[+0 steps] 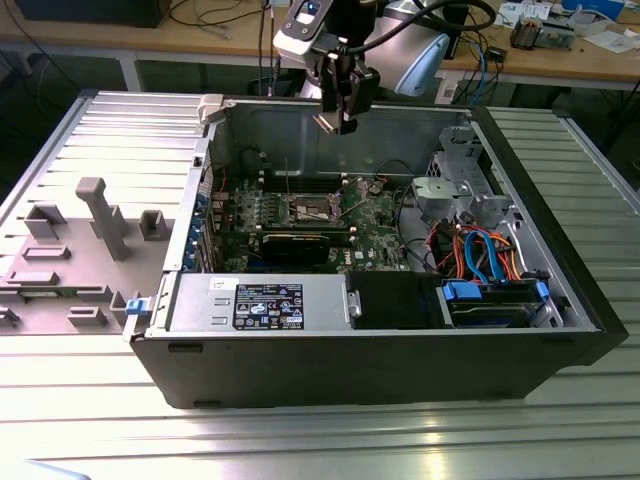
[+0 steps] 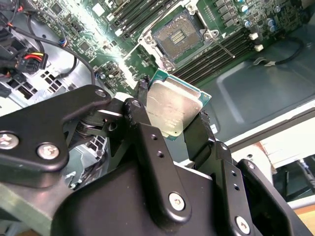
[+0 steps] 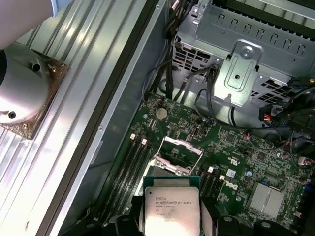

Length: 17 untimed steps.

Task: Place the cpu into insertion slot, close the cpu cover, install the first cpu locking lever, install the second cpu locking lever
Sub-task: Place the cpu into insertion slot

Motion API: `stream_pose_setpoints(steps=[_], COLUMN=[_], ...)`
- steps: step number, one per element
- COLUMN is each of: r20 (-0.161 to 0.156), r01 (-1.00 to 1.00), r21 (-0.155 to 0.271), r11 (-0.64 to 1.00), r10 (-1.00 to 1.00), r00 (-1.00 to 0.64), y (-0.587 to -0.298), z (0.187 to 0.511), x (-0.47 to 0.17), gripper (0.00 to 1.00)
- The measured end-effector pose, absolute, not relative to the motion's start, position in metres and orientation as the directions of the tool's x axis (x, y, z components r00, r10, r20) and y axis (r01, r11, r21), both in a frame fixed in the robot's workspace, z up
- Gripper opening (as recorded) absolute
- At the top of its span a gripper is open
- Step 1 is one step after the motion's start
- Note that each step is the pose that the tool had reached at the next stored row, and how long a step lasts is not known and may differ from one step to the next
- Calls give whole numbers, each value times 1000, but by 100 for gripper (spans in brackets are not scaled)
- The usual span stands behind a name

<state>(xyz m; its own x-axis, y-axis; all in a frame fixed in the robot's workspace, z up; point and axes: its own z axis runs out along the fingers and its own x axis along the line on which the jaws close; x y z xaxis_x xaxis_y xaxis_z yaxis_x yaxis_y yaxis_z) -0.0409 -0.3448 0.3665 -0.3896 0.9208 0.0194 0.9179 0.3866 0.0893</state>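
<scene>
The black gripper [image 2: 173, 105] is closed onto the cpu [image 2: 170, 112], with one finger [image 2: 142, 115] against each of two opposite edges. The jaws stand only as far apart as the chip is wide. The cpu is a small flat square with a dull silver-grey metal top that catches a bright glare. A thin green rim runs round the plate. In the first wrist view the cpu [image 3: 171, 209] carries a few lines of small dark print on its top face.

The chip hangs in the air, clear of everything below it. Beneath and beyond it lies the green circuit board [image 2: 118, 59]. On the board is the insertion slot [image 2: 178, 35], a square socket with a dark centre and a silver metal surround. The dark centre is bare, and the cpu is apart from it. Long black memory slots [image 2: 219, 51] run beside the socket.

In the exterior view the gripper [image 1: 343, 118] hovers above the open computer case [image 1: 380, 350], well above the insertion slot [image 1: 312, 208]. Orange and blue cables [image 1: 480, 250] lie at the exterior view's right. The case rests on a ribbed metal table [image 1: 300, 440].
</scene>
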Motion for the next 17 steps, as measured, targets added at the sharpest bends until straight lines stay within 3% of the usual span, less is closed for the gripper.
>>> stream_pose_setpoints(steps=[17], r20=[19], r01=[964], r21=[89], r11=[250], r10=[967], r00=[-253], y=[-345], z=[365], x=[-41], gripper=[54])
